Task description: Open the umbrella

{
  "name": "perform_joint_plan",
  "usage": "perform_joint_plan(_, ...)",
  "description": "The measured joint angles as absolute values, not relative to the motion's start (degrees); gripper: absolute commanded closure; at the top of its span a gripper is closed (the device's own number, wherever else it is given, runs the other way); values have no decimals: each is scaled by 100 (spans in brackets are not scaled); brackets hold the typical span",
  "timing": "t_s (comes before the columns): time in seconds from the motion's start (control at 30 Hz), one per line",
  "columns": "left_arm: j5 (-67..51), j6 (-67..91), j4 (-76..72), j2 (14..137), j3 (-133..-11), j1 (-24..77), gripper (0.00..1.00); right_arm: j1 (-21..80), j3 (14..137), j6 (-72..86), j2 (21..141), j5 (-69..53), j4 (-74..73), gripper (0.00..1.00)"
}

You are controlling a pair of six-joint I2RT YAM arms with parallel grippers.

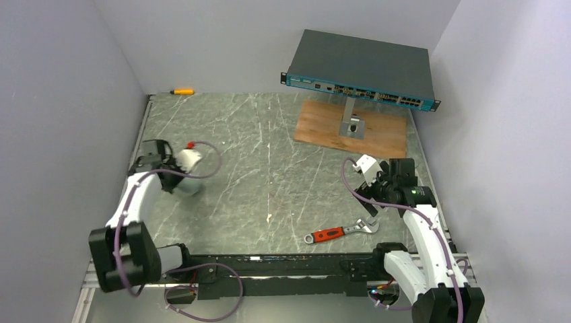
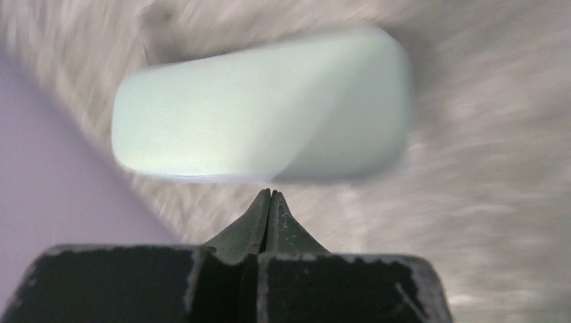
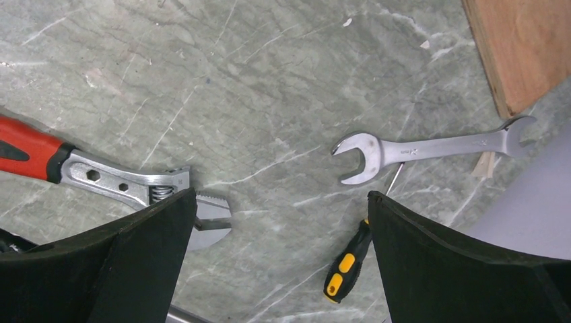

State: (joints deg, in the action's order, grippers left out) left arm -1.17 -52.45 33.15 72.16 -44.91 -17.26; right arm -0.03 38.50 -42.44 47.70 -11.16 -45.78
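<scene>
Left gripper [image 2: 269,196] pinched together, tips just short of the pale oval case [image 2: 262,108], right gripper [image 3: 279,256] spread wide, well apart from that case, over a red-handled adjustable wrench [image 3: 101,176], umbrella not discernible in any view.

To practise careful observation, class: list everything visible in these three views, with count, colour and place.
Marble-patterned table: one, grey-green, under everything.
Flat metal network switch: one, dark grey with teal front, far right on a metal stand.
Rectangular wooden board: one, brown, beneath the stand.
Red-handled steel adjustable wrench: one, red and silver, near edge, right of centre.
Double-ended steel spanner: one, silver, near the board's corner.
Orange-handled screwdriver: one, orange, far left by the wall.
Black-and-yellow-handled screwdriver: one, beside the spanner.
Pale rounded hard case: one, whitish, just ahead of the left hand.
Left hand: one, black, shut.
Right hand: one, black, open, above the tools.
</scene>
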Motion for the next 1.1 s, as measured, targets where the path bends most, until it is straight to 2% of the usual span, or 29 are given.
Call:
perform_joint_plan(0.07, -709, -4810, 3634, 6849, -4525, -858, 97, -3, 3859, -4206, 4847, -1127, -4578, 0)
perform_joint_plan(0.13, -1096, -4438, 4038, 6508, -4646, -558, 86, -3, 3879, -4171, 4890, -1168, -4582, 0)
perform_joint_plan(0.17, -1177, -4276, 4213, 6346, -4742, -558, 75, -3, 3903, -4145, 4910, -1210, -4584, 0)
perform_joint_plan(0.23, -1238, -4034, 4390, 6058, -4901, -644, 43, -3, 3964, -4106, 4934, -1264, -4582, 0)
perform_joint_plan(0.27, -1251, -3931, 4431, 5916, -4939, -681, 32, -3, 3997, -4088, 4943, -1293, -4582, 0)
perform_joint_plan(0.3, -1275, -3885, 4447, 5811, -4943, -709, 26, -3, 4021, -4082, 4950, -1315, -4582, 0)
perform_joint_plan(0.33, -1275, -3785, 4480, 5688, -4943, -735, 24, -3, 4042, -4073, 4954, -1350, -4580, 0)
perform_joint_plan(0.47, -1284, -3618, 4397, 5610, -4939, -753, 22, -3, 4066, -4060, 5002, -1426, -4587, 0)
perform_joint_plan(0.6, -1295, -3686, 4051, 6344, -4967, -753, 26, -3, 4125, -4018, 5111, -1516, -4604, 0)
perform_joint_plan(0.67, -1420, -3824, 3977, 6921, -5070, -760, 17, -3, 4169, -4001, 5124, -1566, -4637, 0)
perform_joint_plan(0.77, -1822, -4226, 3970, 7747, -5332, -770, 14, -3, 4305, -4003, 5155, -1673, -4797, 0)
perform_joint_plan(0.83, -1997, -4418, 3942, 8064, -5435, -768, 8, -3, 4381, -4003, 5177, -1715, -4890, 0)
perform_joint_plan(0.9, -2139, -4593, 3977, 8405, -5621, -760, 8, -3, 4438, -4003, 5177, -1745, -5013, 0)
perform_joint_plan(0.97, -2244, -4696, 3994, 8781, -5867, -720, 12, -3, 4475, -4003, 5168, -1815, -5118, 0)
perform_joint_plan(1.1, -2427, -4713, 4012, 9271, -6099, -456, 28, -3, 4552, -3999, 5157, -1872, -5231, 0)
